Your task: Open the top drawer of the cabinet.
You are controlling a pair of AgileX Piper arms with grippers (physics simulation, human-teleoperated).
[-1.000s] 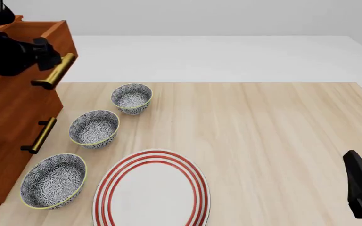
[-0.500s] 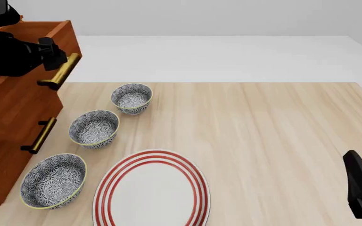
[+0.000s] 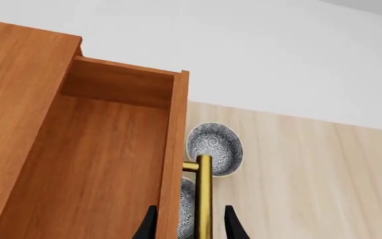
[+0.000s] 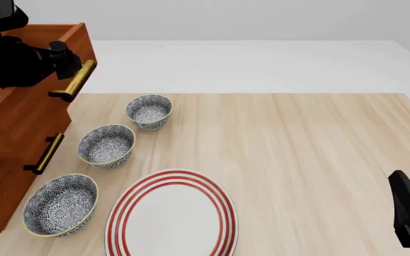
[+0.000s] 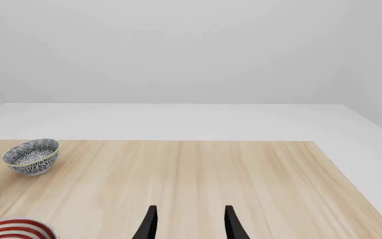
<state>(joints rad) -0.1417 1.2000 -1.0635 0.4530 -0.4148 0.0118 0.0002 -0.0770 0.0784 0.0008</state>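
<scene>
- The top drawer point(image 4: 52, 40) is sitting partly pulled out of the cabinet point(image 4: 9, 154), its front standing proud of the lower drawer fronts toward the right; the left wrist view is looking down into the open box.
- Judging from that, the opening is well underway; whether it counts as fully open is not clear, so some further pull may be left.
- The cabinet is standing at the far-left edge of the table point(image 4: 298, 160), with the drawer at its top.
- The left gripper point(image 3: 189, 224) is straddling the drawer's brass handle point(image 3: 204, 199): one finger is showing on each side of the bar, spaced wide around it.
- Actual pad contact is falling below the wrist picture's edge, so I'm reading it as open around the handle, not confirming it.
- In the front view the left arm is coming in over the cabinet top and covering the handle's far end.
- The right gripper point(image 5: 189, 224) is idling at the near-right corner, fingers apart with nothing between them, well away from the cabinet.
- Three patterned bowls point(image 4: 107, 145) and a striped plate point(image 4: 171, 216) are lying just right of the cabinet, below the drawer's path.
</scene>
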